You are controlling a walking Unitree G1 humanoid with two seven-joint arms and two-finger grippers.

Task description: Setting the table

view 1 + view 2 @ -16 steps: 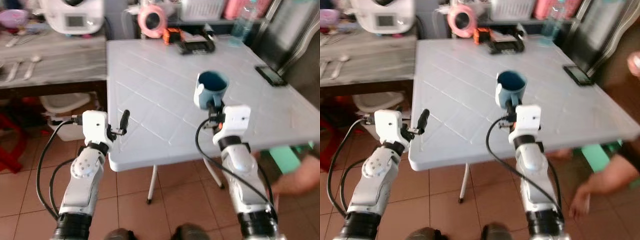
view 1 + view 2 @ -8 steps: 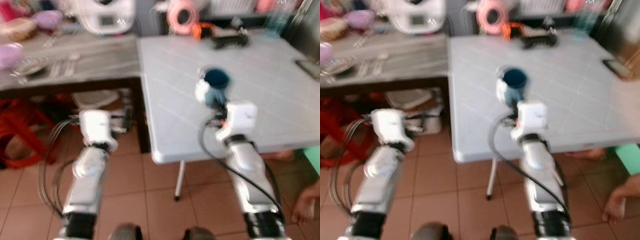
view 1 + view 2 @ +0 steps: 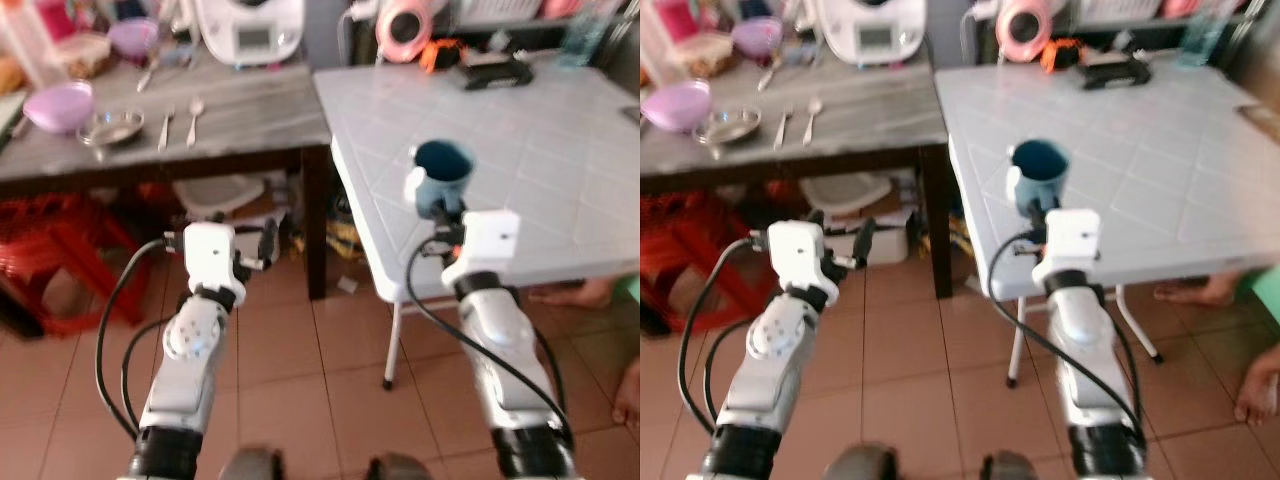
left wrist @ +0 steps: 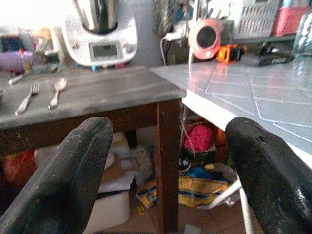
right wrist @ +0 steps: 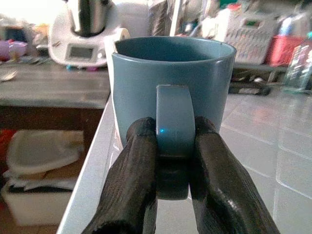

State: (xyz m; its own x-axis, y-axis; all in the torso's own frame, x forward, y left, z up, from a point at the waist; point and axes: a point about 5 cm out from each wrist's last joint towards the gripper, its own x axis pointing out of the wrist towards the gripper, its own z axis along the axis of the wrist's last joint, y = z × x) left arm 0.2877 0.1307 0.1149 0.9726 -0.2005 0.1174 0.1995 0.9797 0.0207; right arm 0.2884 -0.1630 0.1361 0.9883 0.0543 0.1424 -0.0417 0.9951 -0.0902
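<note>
On the far left a grey wooden side table carries a purple bowl near its left edge, with a small metal dish, a fork and a spoon lying just beside it toward the middle, and a white kitchen appliance at the back edge. The left gripper hangs in front of this table's near edge, over the tiled floor, its fingers spread wide with nothing between them. Further right, the right gripper is clamped on the handle of a blue mug, held upright just above the near left corner of the white folding table; whether the mug's base touches the tabletop is hard to tell through the blur. The mug looks ceramic, so probably stiff, fairly heavy, glazed and slippery, and breakable if dropped; the handle is the sensible hold, as here.
</note>
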